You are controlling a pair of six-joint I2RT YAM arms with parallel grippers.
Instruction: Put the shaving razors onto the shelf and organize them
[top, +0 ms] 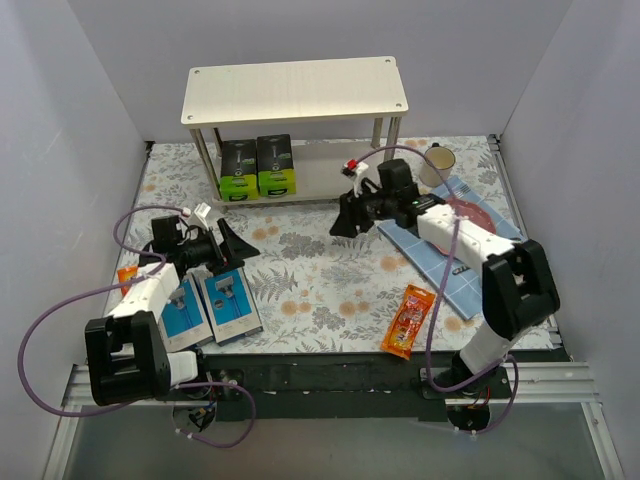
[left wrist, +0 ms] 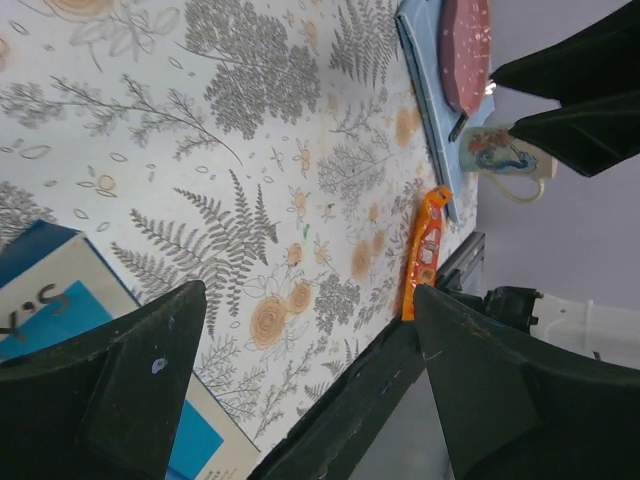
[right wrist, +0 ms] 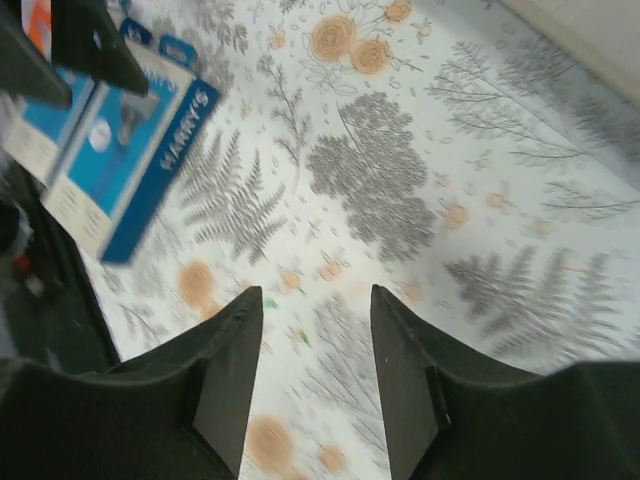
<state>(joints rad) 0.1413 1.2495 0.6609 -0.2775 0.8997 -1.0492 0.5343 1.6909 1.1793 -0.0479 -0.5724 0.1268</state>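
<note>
The shelf (top: 296,88) stands at the back, with two black boxes with lime-green ends (top: 257,167) on its lower board. Two blue-and-white razor boxes (top: 208,306) lie side by side at the front left; they also show in the right wrist view (right wrist: 130,150). One orange packet (top: 408,320) lies at the front right and shows in the left wrist view (left wrist: 425,250). Another orange packet (top: 126,275) peeks out beside the left arm. My left gripper (top: 235,245) is open and empty just above the blue boxes. My right gripper (top: 345,218) is open and empty over the floral cloth in front of the shelf.
A pink plate (top: 472,215) lies on a blue tiled mat (top: 455,255) at the right, under my right arm. A beige mug (top: 440,160) stands behind it. White walls close in left, right and back. A black rail (top: 330,370) runs along the front edge.
</note>
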